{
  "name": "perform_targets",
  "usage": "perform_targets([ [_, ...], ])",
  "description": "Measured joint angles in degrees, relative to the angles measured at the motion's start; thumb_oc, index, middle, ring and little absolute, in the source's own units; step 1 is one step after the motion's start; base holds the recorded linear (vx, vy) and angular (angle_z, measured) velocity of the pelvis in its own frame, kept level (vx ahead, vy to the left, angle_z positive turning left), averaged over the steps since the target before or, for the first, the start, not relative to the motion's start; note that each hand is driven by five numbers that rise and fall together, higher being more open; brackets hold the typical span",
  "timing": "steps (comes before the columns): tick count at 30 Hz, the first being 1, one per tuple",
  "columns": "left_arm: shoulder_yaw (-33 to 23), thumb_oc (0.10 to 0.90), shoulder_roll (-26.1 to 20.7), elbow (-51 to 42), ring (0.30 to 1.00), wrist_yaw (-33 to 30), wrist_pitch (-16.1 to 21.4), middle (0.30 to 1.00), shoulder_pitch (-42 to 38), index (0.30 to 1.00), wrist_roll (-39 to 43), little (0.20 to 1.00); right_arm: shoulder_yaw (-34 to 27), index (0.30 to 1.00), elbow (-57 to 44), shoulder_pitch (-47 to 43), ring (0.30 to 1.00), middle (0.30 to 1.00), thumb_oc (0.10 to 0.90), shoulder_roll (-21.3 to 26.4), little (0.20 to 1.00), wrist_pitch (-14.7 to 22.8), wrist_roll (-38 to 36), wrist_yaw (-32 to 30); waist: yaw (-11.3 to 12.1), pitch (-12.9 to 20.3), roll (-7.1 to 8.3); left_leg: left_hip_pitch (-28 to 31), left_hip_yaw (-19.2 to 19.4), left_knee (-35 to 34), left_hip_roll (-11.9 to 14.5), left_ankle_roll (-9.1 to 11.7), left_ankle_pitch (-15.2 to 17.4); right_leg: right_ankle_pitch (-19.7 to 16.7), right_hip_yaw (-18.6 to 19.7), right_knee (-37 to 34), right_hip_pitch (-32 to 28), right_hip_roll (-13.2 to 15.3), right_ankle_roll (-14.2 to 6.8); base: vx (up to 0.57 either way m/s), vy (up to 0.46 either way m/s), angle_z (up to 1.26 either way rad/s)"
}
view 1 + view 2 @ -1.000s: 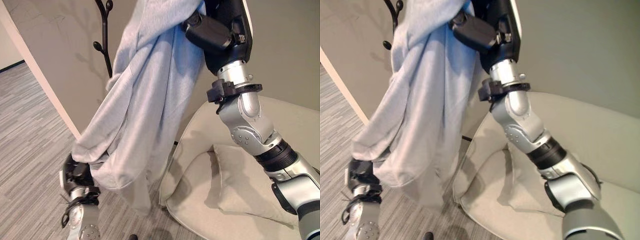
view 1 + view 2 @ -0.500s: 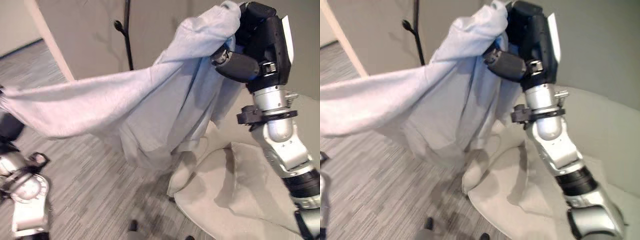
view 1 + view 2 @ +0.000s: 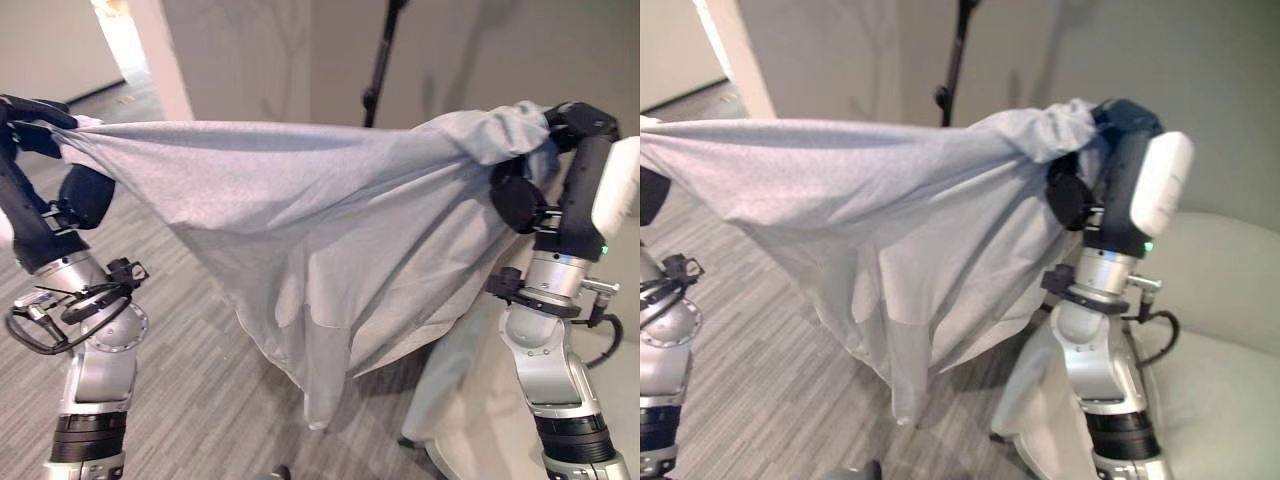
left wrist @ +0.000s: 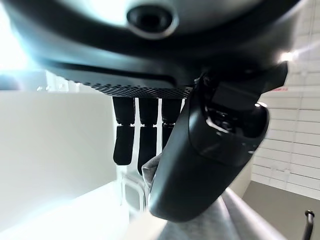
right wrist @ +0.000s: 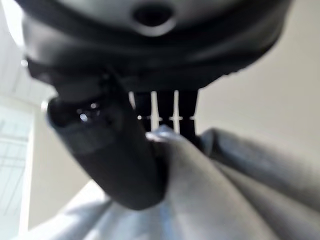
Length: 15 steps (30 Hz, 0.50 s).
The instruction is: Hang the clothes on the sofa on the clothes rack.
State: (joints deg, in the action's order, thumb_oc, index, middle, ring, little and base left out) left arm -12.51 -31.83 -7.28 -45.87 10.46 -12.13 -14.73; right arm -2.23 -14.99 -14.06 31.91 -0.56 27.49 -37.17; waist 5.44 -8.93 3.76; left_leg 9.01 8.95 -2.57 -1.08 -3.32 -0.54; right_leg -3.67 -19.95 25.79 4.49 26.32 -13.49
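A light grey garment hangs stretched wide in the air between my two hands. My left hand pinches one end of it at the far left, thumb against fingers on the cloth. My right hand is shut on the bunched other end at the right, the cloth pressed under its thumb. The garment's lower part droops to a point above the floor. Behind the cloth, the black pole of the clothes rack rises at the back.
A beige sofa stands at the lower right, behind my right arm. A white wall corner runs down at the back left, with grey striped floor below.
My left hand rose from low at the left to shoulder height, pulling the garment out flat. My right hand came down and to the right. The camera has turned, so the rack now stands centre back.
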Motion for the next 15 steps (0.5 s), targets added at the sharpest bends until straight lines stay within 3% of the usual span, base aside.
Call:
perform_targets([
  [2,-0.31,0.4,-1.1,0.16,0.3,-0.13,-0.67,0.3,-0.01,0.3,-1.4,0.3,0.0,0.3,0.12,-0.05,0.3,0.3,0.4,1.61,0.3,0.71,1.38,-1.49,-0.29,0.44,0.68,2.59,1.33,-1.8,-0.43,-0.26,0.2,3.19,-0.51,1.18,3.3,-5.95,1.66,0.09,0.066,-0.27],
  [4,-0.35,0.4,-2.23,0.52,0.3,-1.09,-1.02,0.3,-0.02,0.3,-2.58,0.3,0.02,0.3,0.57,-0.47,0.3,0.3,0.4,2.93,0.3,1.44,2.5,-3.48,-1.84,1.07,1.48,3.64,1.88,-2.51,-0.97,-0.48,0.44,3.13,-3.22,-0.22,5.61,-9.15,2.53,0.09,0.031,-0.17],
  [6,-0.28,0.4,-2.73,4.6,0.3,-2.65,-1.55,0.3,-1.72,0.3,-4.7,0.3,0.06,0.3,0.94,-2.81,0.3,0.3,0.4,5.55,0.3,2.03,3.3,-4.65,-3.79,1.31,0.93,3.96,3.04,-2.48,-0.95,0.04,1.32,2.15,-3.33,-5.62,10.55,-12.67,3.84,0.17,-0.052,-0.24],
  [10,3.16,0.4,-4.0,11.84,0.3,-3.6,-3.74,0.3,-8.06,0.3,-5.73,0.3,1.29,0.3,3.57,-5.73,0.3,0.3,0.4,8.07,0.3,2.6,3.67,-5.87,-5.23,2.19,1.97,6.23,2.46,-2.46,-1.02,2.5,2.92,-0.38,-2.28,-14.86,6.67,-14.35,6.79,0.18,-0.082,0.01],
  [11,3.44,0.4,-3.96,11.83,0.3,-3.77,-3.88,0.3,-8.61,0.3,-5.83,0.3,1.37,0.3,4.21,-6.37,0.3,0.3,0.4,8.07,0.3,2.62,3.69,-6.14,-5.2,2.51,2.14,7.2,2.15,-2.46,-0.75,3.39,3.53,-2.62,-1.02,-17.03,4.81,-15.72,9.3,0.24,-0.096,-0.04],
  [12,3.46,0.4,-3.94,11.83,0.3,-3.83,-4.01,0.3,-8.59,0.3,-6.04,0.3,1.87,0.3,5.87,-7.54,0.3,0.3,0.4,8.37,0.3,2.65,3.67,-6.32,-4.79,2.93,1.32,8.27,2.2,-2.46,0.47,4.38,4.16,-4.14,-0.44,-18.97,3.18,-17.59,12.18,0.17,-0.091,-0.09],
  [13,3.52,0.4,-3.94,11.83,0.3,-3.82,-4.06,0.3,-8.59,0.3,-6.1,0.3,2.01,0.3,6.38,-7.89,0.3,0.3,0.4,8.58,0.3,2.63,3.63,-6.32,-4.73,3.09,1.02,8.58,2.23,-2.46,0.88,4.66,4.34,-4.17,-0.48,-19.59,2.58,-18.27,12.69,0.1,-0.068,-0.25],
  [14,3.53,0.4,-4.29,11.75,0.3,-3.85,-4.04,0.3,-8.72,0.3,-6.92,0.3,3.59,0.3,9.44,-10.11,0.3,0.3,0.4,10.85,0.3,2.64,3.37,-6.32,-4.15,4.21,-0.82,9.68,2.46,-2.09,3.3,5.74,5.02,-4.83,-0.45,-22.78,0.28,-21.59,14.07,0.11,-0.103,-0.28],
  [15,3.53,0.4,-4.91,11.75,0.3,-3.86,-4.04,0.3,-8.87,0.3,-7.5,0.3,4.39,0.3,10.45,-11.41,0.3,0.3,0.4,12.04,0.3,2.59,3.19,-6.26,-3.99,4.65,-1.44,9.65,2.44,-1.11,3.94,6.43,5.49,-5.17,-0.28,-23.73,-0.42,-22.78,15.76,0.11,-0.096,-0.34],
])
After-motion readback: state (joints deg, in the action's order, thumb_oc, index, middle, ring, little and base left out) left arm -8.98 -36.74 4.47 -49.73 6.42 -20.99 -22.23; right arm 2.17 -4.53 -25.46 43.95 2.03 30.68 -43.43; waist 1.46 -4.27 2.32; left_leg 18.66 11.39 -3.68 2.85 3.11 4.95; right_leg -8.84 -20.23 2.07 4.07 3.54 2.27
